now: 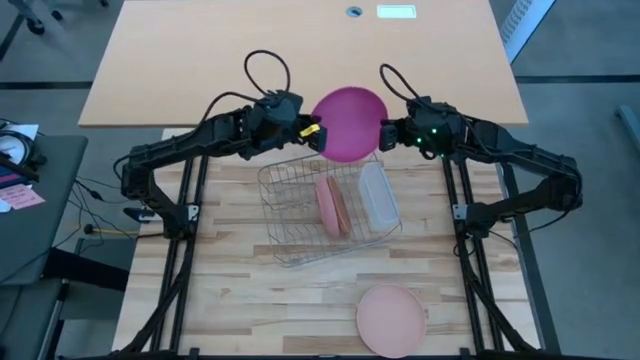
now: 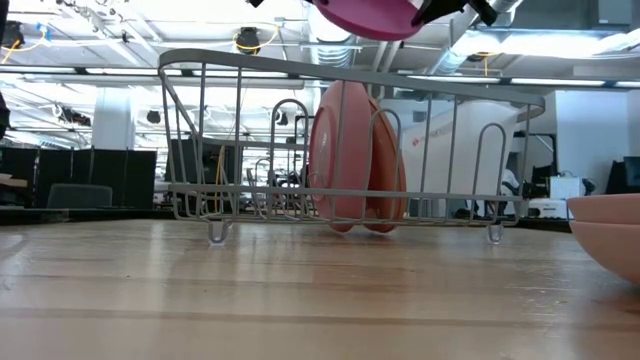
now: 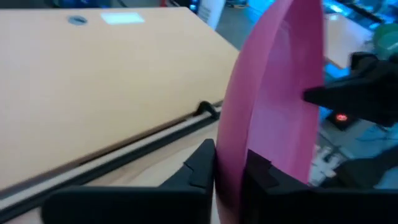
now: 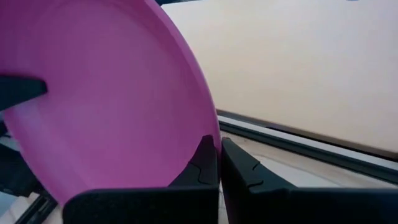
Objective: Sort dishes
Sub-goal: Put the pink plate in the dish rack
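High view showed the magenta plate point(image 1: 348, 123) held above the wire rack point(image 1: 325, 214) at its 12 o'clock edge, the left gripper point(image 1: 314, 130) and right gripper point(image 1: 383, 134) each clamped on opposite rims, probably a handover. Two plates point(image 1: 331, 205) stood in the rack; a salmon plate point(image 1: 391, 319) lay on the tabletop point(image 1: 240, 300) at 5 o'clock. Low view cut off both grippers. Wrist views confirmed both pinches.

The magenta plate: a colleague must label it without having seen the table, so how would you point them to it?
Start at the wire rack in the middle of the table. Above its far edge, the left gripper and right gripper both pinch the magenta plate in the air. It alone is bright magenta and off the table; the other plates are paler.
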